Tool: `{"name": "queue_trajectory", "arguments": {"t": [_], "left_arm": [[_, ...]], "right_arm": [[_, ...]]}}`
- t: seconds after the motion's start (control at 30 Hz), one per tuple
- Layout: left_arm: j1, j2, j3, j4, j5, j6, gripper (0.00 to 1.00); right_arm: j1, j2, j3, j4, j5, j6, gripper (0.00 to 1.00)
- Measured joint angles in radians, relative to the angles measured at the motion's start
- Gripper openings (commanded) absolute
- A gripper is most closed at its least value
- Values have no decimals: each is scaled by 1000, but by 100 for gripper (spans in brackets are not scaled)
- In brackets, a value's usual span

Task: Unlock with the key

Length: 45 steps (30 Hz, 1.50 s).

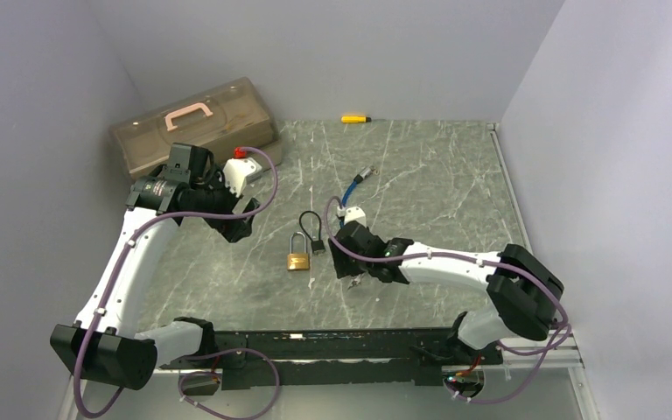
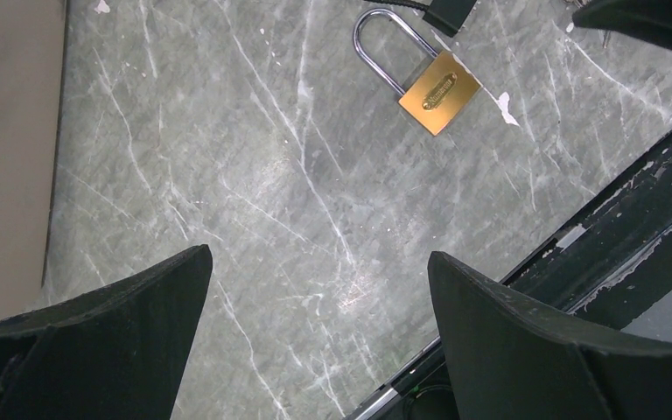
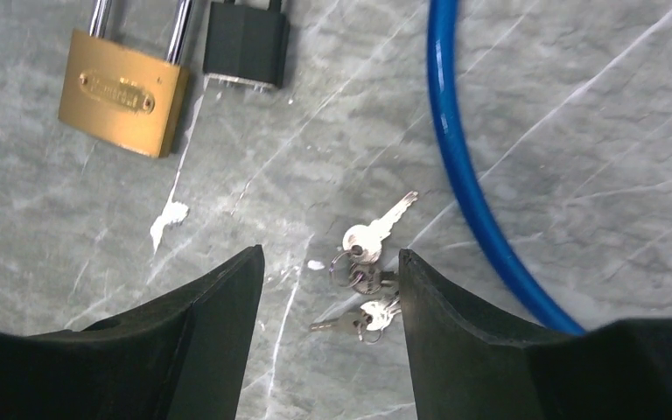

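Observation:
A small bunch of silver keys [image 3: 367, 280] lies on the marble table. My right gripper [image 3: 328, 254] hangs low over it, open, with the keys between the fingers and close against the right finger [image 3: 455, 324]. The brass padlock [image 3: 122, 92] lies flat just beyond, to the left, its shackle pointing away. In the top view the padlock [image 1: 297, 261] sits mid-table, left of my right gripper [image 1: 350, 267]. My left gripper [image 2: 319, 254] is wide open over bare table, and the padlock [image 2: 438, 92] lies well ahead of it.
A small black padlock [image 3: 245, 44] lies right beside the brass one. A blue cable [image 3: 455, 166] curves past the keys on the right. A brown toolbox [image 1: 192, 122] stands at the back left, and a yellow tool [image 1: 354, 118] lies by the back wall.

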Motion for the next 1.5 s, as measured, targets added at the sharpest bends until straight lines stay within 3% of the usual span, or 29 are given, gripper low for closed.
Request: {"name": "queue_trajectory", "arguments": {"t": [0.33,0.6,1.17,1.33,1.5], "left_arm": [[0,0,0,0,-11,8,99],[0,-5,0,3,-18,10,99],[0,-66,-2,7,-18,19,99],[0,-73,-2,7,-18,31,99],[0,-85,-2,7,-17,47,99]], "right_arm": [[-30,51,38,-18,-5,-23,58],[-29,89,34,-18,-23,-21,51],[-7,136,42,-5,6,-16,7],[-7,136,55,1,13,-26,0],[-7,104,56,-2,12,-45,0]]}}
